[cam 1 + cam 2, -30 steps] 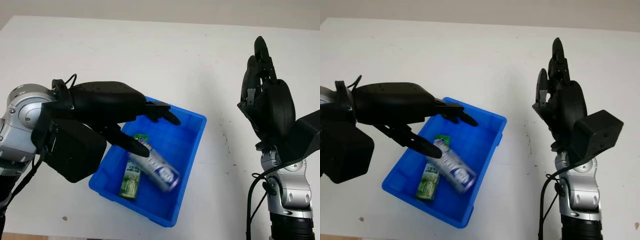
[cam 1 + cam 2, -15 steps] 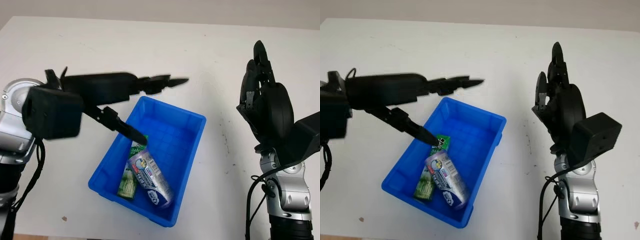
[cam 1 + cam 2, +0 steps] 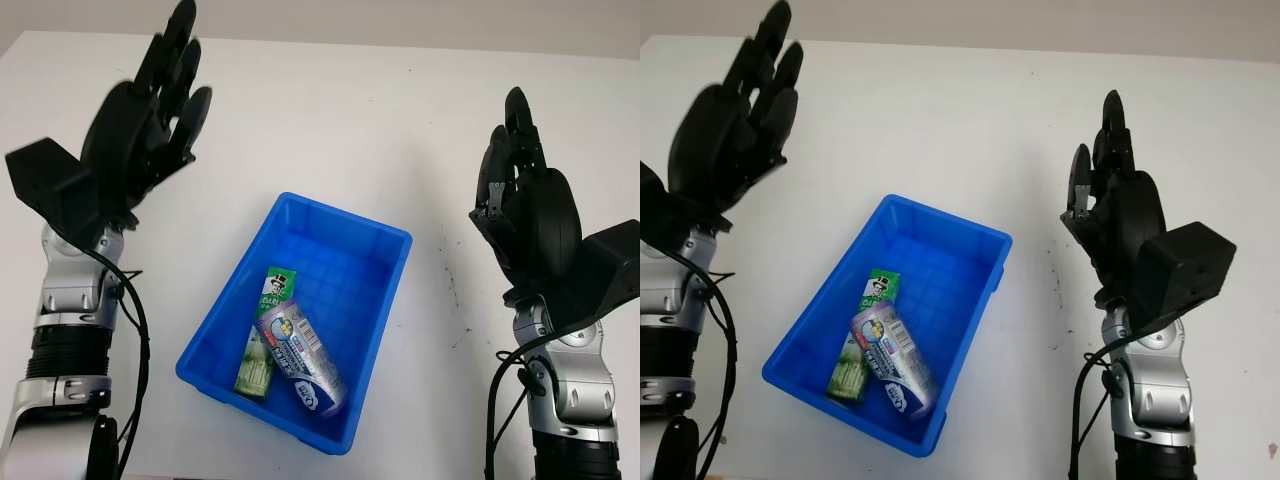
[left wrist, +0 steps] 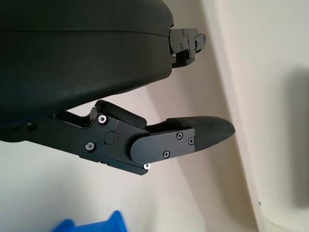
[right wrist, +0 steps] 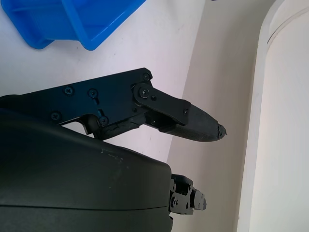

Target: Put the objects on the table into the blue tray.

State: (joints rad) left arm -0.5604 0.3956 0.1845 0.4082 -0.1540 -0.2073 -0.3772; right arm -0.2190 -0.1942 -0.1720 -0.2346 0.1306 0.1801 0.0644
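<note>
Blue plastic tray (image 3: pixel 385 262) sits mid-table between two raised arms. Left hand (image 3: pixel 140 135) is held up, open and empty, at the left; inside the tray lie two items, a green flat box (image 3: pixel 265 330) and a silver printed can (image 3: pixel 300 357); right hand (image 3: pixel 525 205), open and empty, is raised at right. Right wrist view catches the tray's corner (image 5: pixel 72 21).

The tray (image 3: pixel 375 300) sits in the middle of the worktop (image 3: pixel 330 120). A box (image 3: pixel 264 330) and a can (image 3: pixel 303 358) lie inside it, touching, the box to the left.
</note>
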